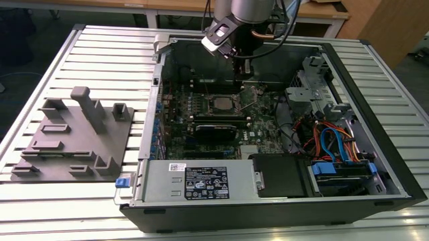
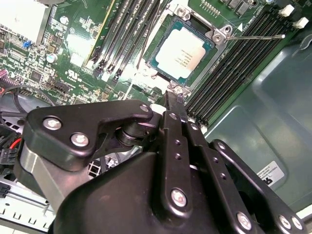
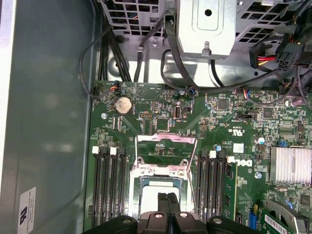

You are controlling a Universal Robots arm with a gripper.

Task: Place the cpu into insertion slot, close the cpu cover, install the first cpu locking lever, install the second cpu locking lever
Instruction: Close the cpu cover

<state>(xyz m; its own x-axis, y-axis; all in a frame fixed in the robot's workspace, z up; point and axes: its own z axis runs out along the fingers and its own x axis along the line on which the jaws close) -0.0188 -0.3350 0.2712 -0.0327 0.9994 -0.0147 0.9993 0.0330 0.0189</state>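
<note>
Inside an open computer case (image 1: 268,217) on a slatted table (image 1: 100,45), a robot arm (image 1: 251,10) reaches down over the motherboard (image 3: 229,122). The gripper (image 3: 168,197) hangs just above the insertion slot (image 2: 220,35), its two black fingers (image 3: 163,201) pressed together with nothing between them, as both wrist views show.

The cpu (image 2: 183,52) lies flat in the slot, silvery top up, near the middle of the board in the exterior view. In the first wrist view the fingertips partly hide the chip's pale face. The cpu cover (image 3: 165,139), a thin metal frame, is not down: it stands tipped back from the socket, and the green board shows through its window.

In the second wrist view a thin metal lever (image 2: 256,36) juts out from one socket corner across the memory slots (image 2: 234,63), unlatched. Long black memory slots flank the socket on both sides. A coin battery (image 3: 123,104) sits on the board beyond the raised cover, and a finned heatsink (image 3: 290,163) lies well off to one side.

A grey fixture (image 1: 74,135) with upright pegs rests on the table beside the case, at the exterior view's left.
</note>
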